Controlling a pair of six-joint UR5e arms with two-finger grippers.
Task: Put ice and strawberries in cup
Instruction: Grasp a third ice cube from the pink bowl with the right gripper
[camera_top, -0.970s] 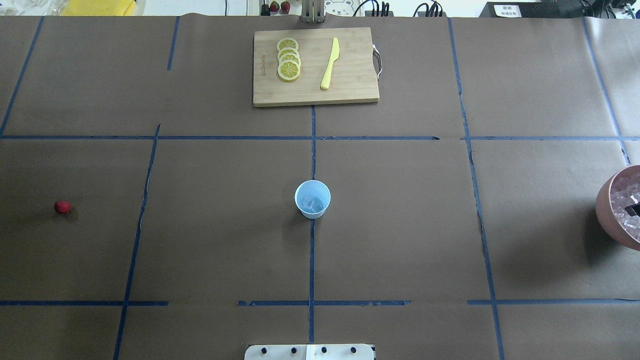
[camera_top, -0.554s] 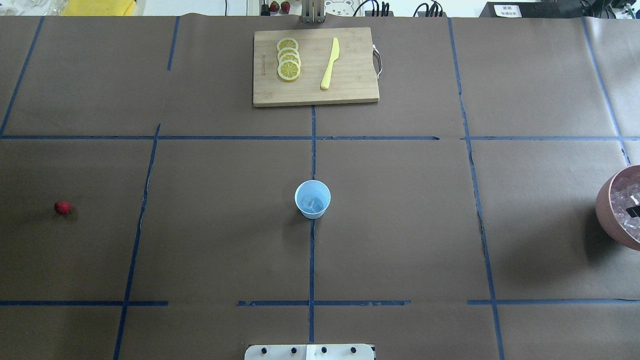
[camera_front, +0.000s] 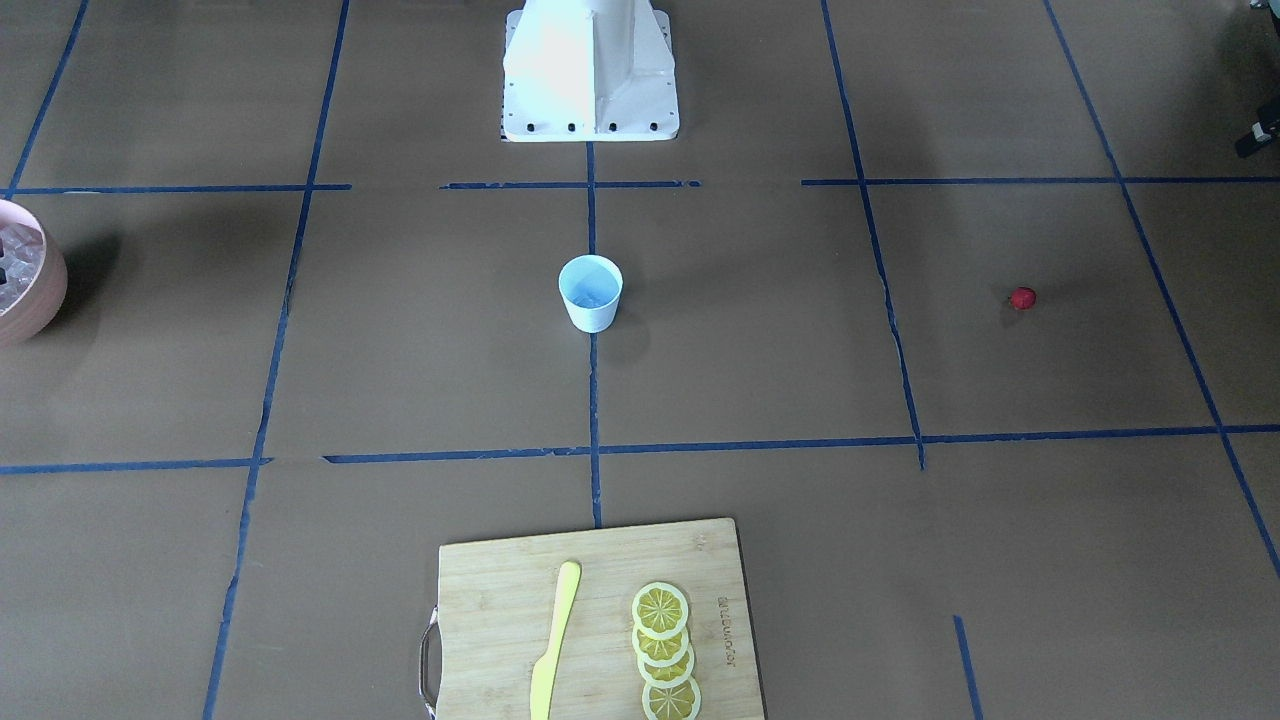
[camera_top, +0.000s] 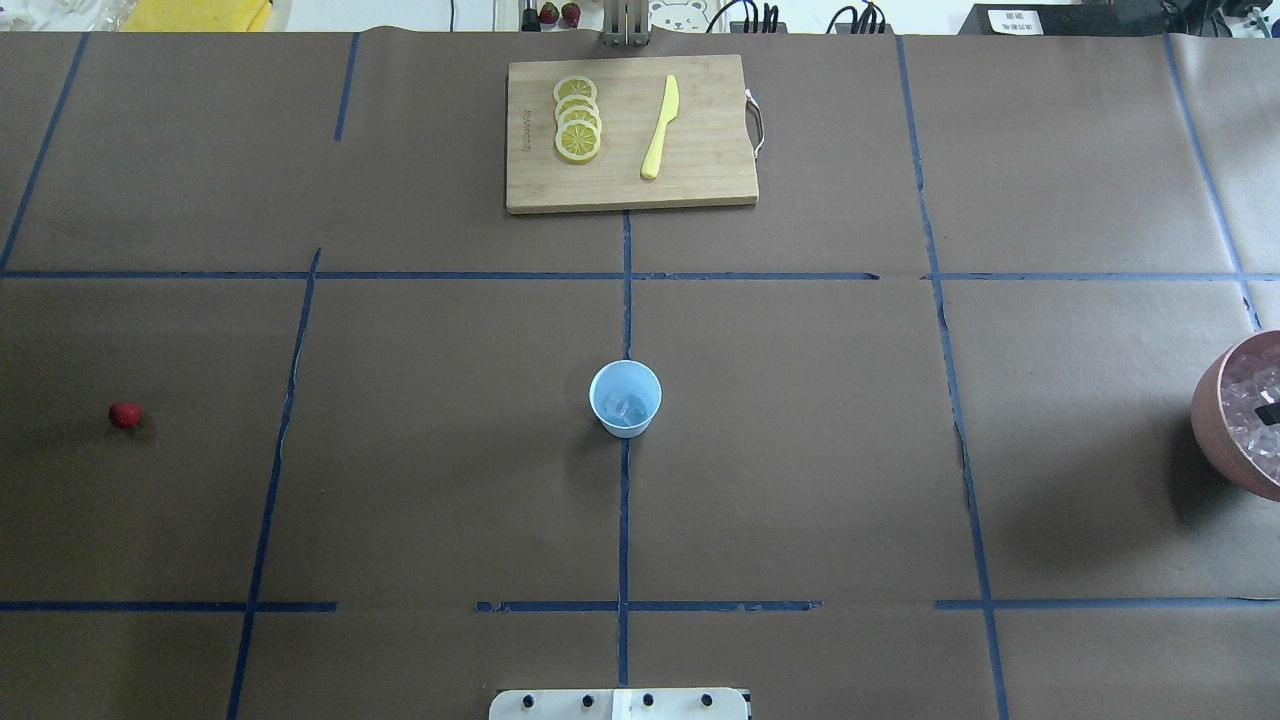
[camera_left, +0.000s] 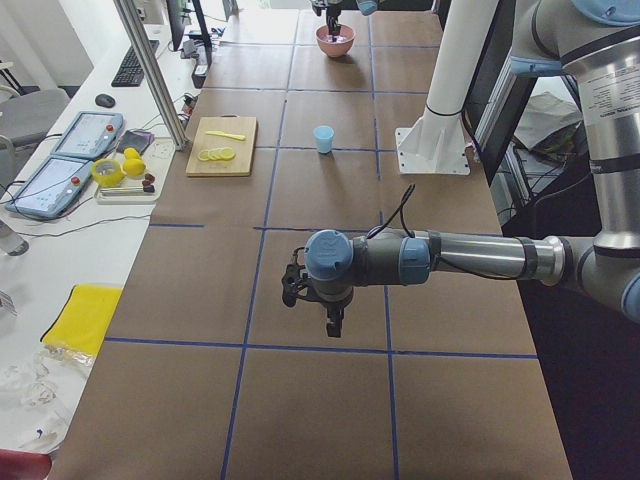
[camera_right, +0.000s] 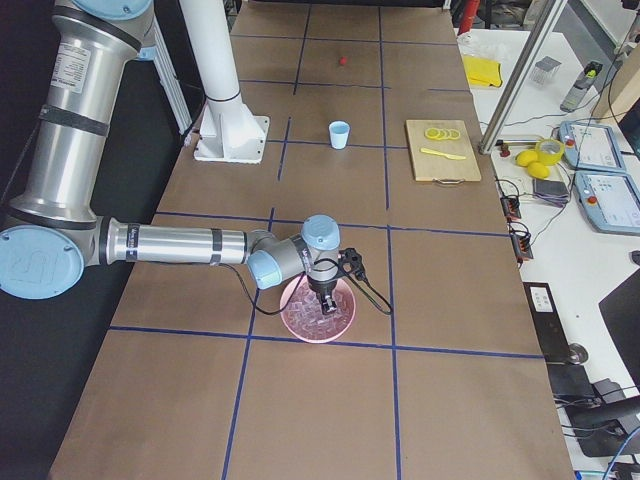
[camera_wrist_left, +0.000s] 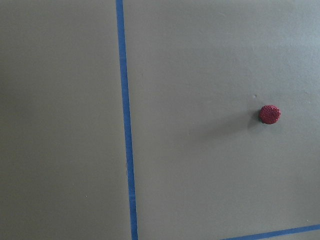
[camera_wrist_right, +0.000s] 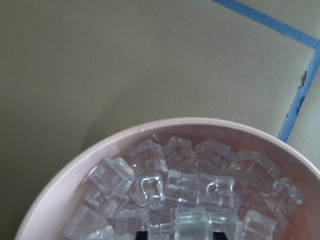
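The white cup (camera_top: 625, 398) with a pale blue inside stands at the table's middle, with a few ice cubes (camera_top: 626, 408) in it; it also shows in the front view (camera_front: 590, 291). The strawberry (camera_top: 125, 415) lies alone at the far left, and shows in the left wrist view (camera_wrist_left: 269, 114). My left gripper (camera_left: 333, 322) hovers above the table near it; I cannot tell if it is open. My right gripper (camera_wrist_right: 180, 234) is down in the ice (camera_wrist_right: 182, 187) of the pink bowl (camera_wrist_right: 75, 185), fingertips either side of a cube; its grip is unclear.
A wooden cutting board (camera_top: 630, 133) at the far middle holds lemon slices (camera_top: 577, 118) and a yellow knife (camera_top: 660, 127). The pink bowl (camera_top: 1215, 415) sits at the right edge. The robot base (camera_front: 590, 70) stands at the near middle.
The dark tip of my right gripper in the bowl has shifted slightly. The cup, the strawberry and the board have not moved.
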